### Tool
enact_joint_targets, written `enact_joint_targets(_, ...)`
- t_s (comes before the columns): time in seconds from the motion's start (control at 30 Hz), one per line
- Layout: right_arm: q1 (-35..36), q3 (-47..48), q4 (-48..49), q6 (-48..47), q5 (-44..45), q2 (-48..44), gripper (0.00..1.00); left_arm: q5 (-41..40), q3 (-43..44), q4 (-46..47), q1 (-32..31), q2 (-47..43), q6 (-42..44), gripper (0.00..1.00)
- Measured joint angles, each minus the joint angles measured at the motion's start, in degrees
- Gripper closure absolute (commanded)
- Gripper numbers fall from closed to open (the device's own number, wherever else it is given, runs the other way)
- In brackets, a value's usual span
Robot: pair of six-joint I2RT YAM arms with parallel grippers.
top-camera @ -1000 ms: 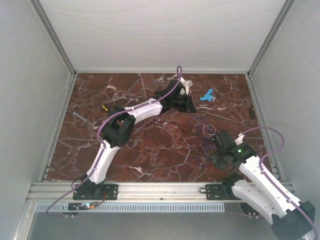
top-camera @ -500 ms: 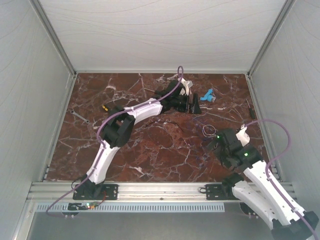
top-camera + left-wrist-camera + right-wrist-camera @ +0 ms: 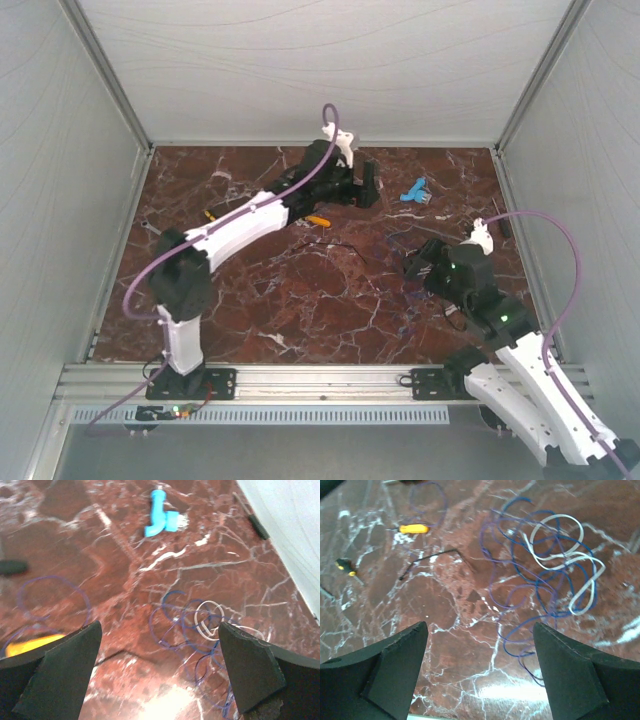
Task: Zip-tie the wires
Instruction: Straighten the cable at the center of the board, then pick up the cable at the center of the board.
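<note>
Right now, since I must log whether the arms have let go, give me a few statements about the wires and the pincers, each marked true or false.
1. The left pincer is open and empty. True.
2. The right pincer is shut on the wires. False: its jaws stand open, and the wires lie loose on the table in front of it.
3. A white loop lies among the wires. True.
4. The blue plastic piece sits on top of the wires. False: it lies on bare table, apart from them.
</note>
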Motion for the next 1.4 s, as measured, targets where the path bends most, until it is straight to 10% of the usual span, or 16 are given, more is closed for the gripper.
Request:
enact_joint_targets(0.43, 0.00, -4.07, 12.09, -5.86, -8.85, 5.44, 0.16, -11.47, -28.37, 0.37, 7.56, -12.04, -5.57, 0.24)
enact_joint_targets(0.83, 0.00, -5.42, 13.51, -6.69, -11.85, 5.11, 0.16, -13.27, -27.52, 6.51, 8.07, -2.78, -8.02, 0.44)
enact_joint_targets(1.13, 0.00, -6.25, 13.22, -6.82, -11.67, 4.00, 0.15, -14.12, -22.73, 8.61, 8.55, 3.80, -7.91, 0.78)
enact_joint_targets(1.2, 0.00, -6.25, 13.18, -7.08, -11.41, 4.00, 0.15, -14.32, -22.10, 8.79, 8.59, 4.48, -7.80, 1.00)
enact_joint_targets(1.4, 0.00, -6.23, 13.09, -8.02, -10.69, 4.70, 0.15, -14.56, -21.51, 9.07, 8.74, 5.03, -6.80, 1.00)
